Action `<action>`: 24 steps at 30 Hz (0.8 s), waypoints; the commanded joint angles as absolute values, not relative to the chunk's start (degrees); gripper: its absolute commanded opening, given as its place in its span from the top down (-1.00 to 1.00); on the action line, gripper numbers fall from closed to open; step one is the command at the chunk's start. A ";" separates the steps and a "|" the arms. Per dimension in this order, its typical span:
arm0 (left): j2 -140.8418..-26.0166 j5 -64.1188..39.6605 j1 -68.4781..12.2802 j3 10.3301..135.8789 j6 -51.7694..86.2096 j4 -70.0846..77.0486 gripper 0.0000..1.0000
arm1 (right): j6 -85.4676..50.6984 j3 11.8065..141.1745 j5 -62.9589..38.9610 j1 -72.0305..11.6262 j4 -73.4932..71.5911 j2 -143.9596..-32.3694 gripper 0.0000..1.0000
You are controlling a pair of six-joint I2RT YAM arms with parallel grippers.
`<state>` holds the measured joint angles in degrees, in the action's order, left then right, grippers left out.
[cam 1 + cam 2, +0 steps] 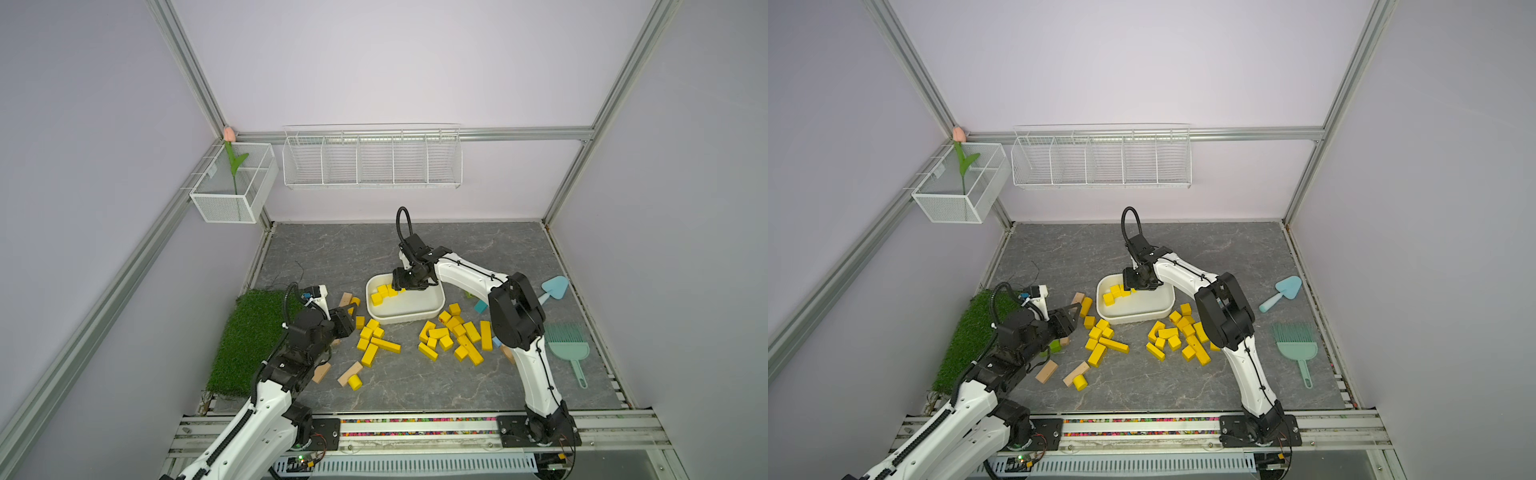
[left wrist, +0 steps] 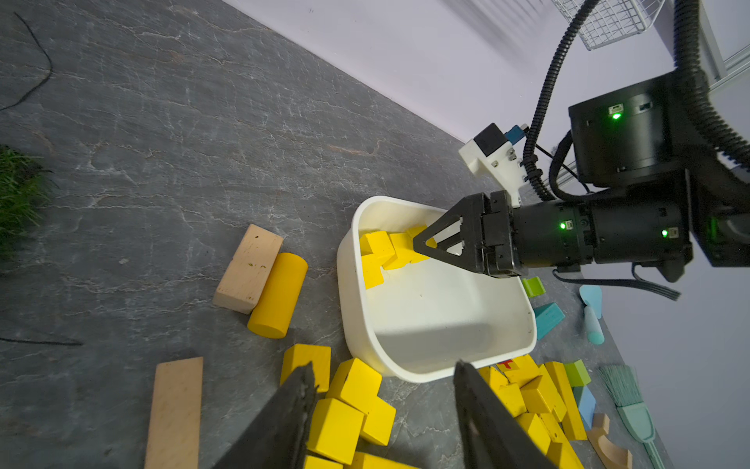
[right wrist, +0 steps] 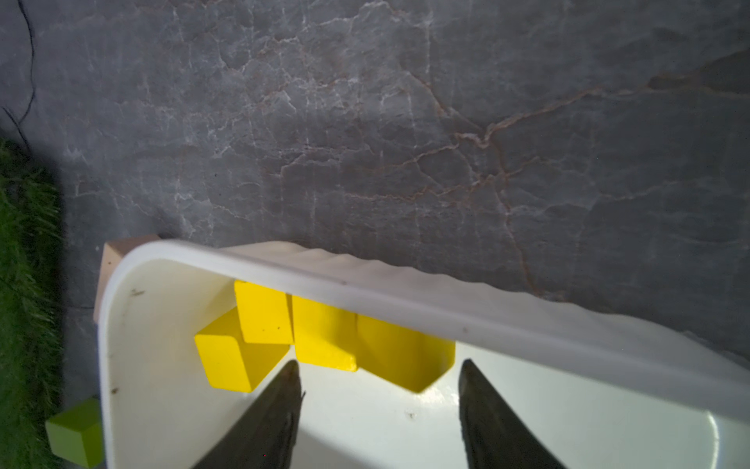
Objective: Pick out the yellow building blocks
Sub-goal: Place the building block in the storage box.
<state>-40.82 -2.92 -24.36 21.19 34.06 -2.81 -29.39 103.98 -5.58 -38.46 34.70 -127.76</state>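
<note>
Four yellow building blocks [image 3: 324, 337] sit packed against one wall of the white tub [image 1: 409, 319], just past the tips of the right jaws. Those jaws stand wide and empty over the tub floor, as you can check in the right wrist view.

Most other yellow blocks lie loose on the counter [image 1: 374, 249] in front of the tub, in two clusters.
- **Left cluster [image 1: 374, 340]:** it lies just ahead of the left jaws, between them and the tub. Those jaws hang partly spread with nothing clamped, and yellow cubes [image 2: 345, 410] show in the gap beyond their tips. You may judge the left arm [image 1: 307, 332] the nearer one here.
- **Long bar [image 1: 386, 345]:** it lies flat in the left cluster, its long axis slanting across that arm's line of reach. You would probably need a wrist turn to close across its short side.
- **Right cluster [image 1: 457, 336]:** it lies beside the right arm's elbow [image 1: 515, 311], so it is nearer that arm.
- **Strays:** one yellow cylinder [image 2: 278, 294] touches a tan block [image 2: 247, 270]. A second cylinder [image 1: 354, 382] touches a tan bar [image 1: 350, 373] nearer the rail.

The elbow covers the right cluster's edge in the top right view, so you cannot make a full count there. A green block [image 1: 1054, 346] is half hidden under the left arm. The left wrist view cuts off the roots of its own jaws.
</note>
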 commanded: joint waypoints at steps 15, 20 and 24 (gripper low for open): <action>-40.41 -3.34 -23.81 20.37 34.65 -1.41 -0.14 | -30.38 102.72 -5.99 -38.45 34.17 -127.70 -0.26; -40.23 -3.34 -23.68 20.37 34.71 -1.41 -0.14 | -31.15 98.05 -5.63 -37.97 31.55 -123.70 -0.26; -40.24 -3.34 -23.72 20.36 34.76 -1.49 -0.14 | -30.37 93.44 -6.33 -37.91 29.49 -118.88 -0.25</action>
